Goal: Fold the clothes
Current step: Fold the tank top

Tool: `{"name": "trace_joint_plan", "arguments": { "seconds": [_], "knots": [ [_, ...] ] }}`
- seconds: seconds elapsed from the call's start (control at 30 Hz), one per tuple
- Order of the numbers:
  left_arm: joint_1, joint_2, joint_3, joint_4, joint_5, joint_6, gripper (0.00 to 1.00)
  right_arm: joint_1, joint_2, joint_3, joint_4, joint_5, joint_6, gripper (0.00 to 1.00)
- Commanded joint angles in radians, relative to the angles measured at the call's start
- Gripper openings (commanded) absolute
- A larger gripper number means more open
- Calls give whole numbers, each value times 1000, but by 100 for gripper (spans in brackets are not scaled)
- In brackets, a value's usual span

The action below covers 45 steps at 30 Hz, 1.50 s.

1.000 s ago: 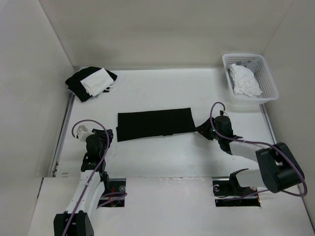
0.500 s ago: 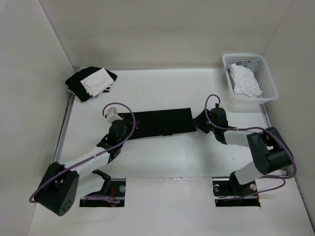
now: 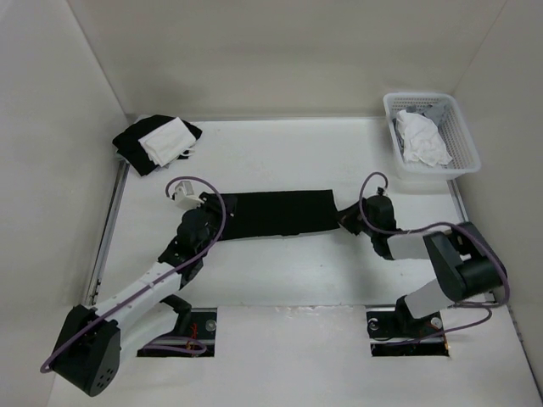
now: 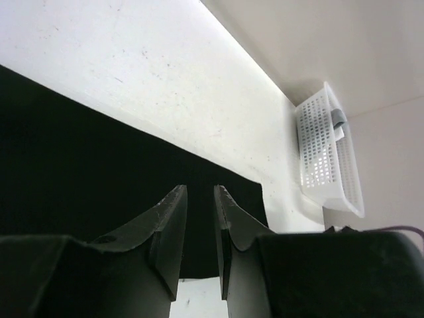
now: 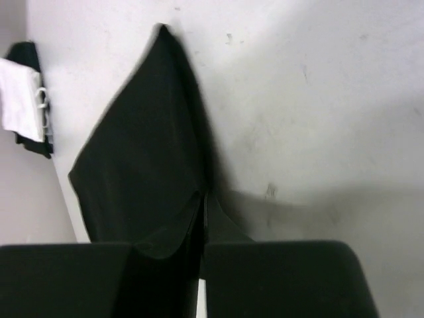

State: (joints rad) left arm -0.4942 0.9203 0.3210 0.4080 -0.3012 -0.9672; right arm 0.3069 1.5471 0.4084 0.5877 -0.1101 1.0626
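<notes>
Left of the white basket (image 4: 323,156), the black top (image 3: 267,214) lies flat on the bench (image 3: 280,153) as a long strip, its long axis running straight away from the basket. Our right tool (image 5: 202,197), at the end nearest the basket, is closed tight with a corner of the cloth seemingly pinched in it. Our left tool (image 4: 199,193) stands over the end farthest from the basket, its jaws a narrow slit apart, gripping nothing that we can see. With one arm at each end, we judge the fold should run along that axis.

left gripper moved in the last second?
Yes. The left gripper swung forward and right, away from the table's left edge, onto the black top's left end.
</notes>
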Motion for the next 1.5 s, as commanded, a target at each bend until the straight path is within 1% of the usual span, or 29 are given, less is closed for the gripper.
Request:
{"name": "trace_joint_plan", "arguments": {
  "seconds": [0.0,0.1,0.13,0.23,0.3,0.43,0.6,0.63,0.8,0.87,0.9,0.93,1.0,1.13,1.17,1.23,1.27,1.3,1.37,1.4,1.43,1.47],
  "knots": [
    [-17,-15,-19,32,-9,12,21,-24,-192,-48,37,70,-16,3],
    [-37,-11,-23,32,-13,7,22,-24,-355,-37,-132,110,-113,3],
    [-42,-8,-23,32,-13,7,22,-15,-410,-19,-197,154,-148,3],
    [-45,-6,-23,32,-9,1,22,88,-502,91,-369,266,-269,4],
    [-43,-15,-23,32,-6,-2,22,160,-493,189,-443,312,-329,4],
    [-36,-72,-37,9,-4,-5,23,318,-365,390,-517,368,-440,4],
    [-8,-170,-59,-46,-4,-11,24,476,-110,634,-594,377,-503,6],
    [2,-196,-65,-61,-1,-11,24,511,-34,695,-612,377,-518,6],
    [56,-291,-77,-129,16,-13,25,602,246,938,-719,363,-529,7],
    [82,-328,-80,-158,25,-13,25,626,329,1013,-739,352,-520,9],
    [96,-345,-83,-172,27,-13,25,642,356,1042,-743,345,-513,12],
    [111,-360,-83,-185,27,-13,26,654,373,1064,-746,337,-507,17],
    [139,-379,-86,-201,25,-15,27,671,370,1078,-732,331,-483,34],
    [162,-324,-70,-183,30,-19,27,677,242,996,-691,320,-472,43],
    [148,-278,-54,-157,31,-16,28,676,193,954,-674,325,-469,45],
    [116,-198,-30,-100,31,-10,28,640,104,856,-623,336,-467,46],
    [92,-143,-10,-60,33,-7,28,619,75,807,-599,337,-464,46],
    [64,-80,12,-19,33,4,29,591,56,766,-580,333,-457,39],
    [4,48,62,50,33,28,30,547,39,692,-562,323,-435,23],
    [-25,113,90,69,34,45,30,529,35,654,-551,319,-425,16],
    [-43,170,110,84,31,57,30,513,31,614,-530,313,-417,11],
    [-56,225,125,100,27,59,31,501,28,578,-505,300,-411,8]
  ]
}}
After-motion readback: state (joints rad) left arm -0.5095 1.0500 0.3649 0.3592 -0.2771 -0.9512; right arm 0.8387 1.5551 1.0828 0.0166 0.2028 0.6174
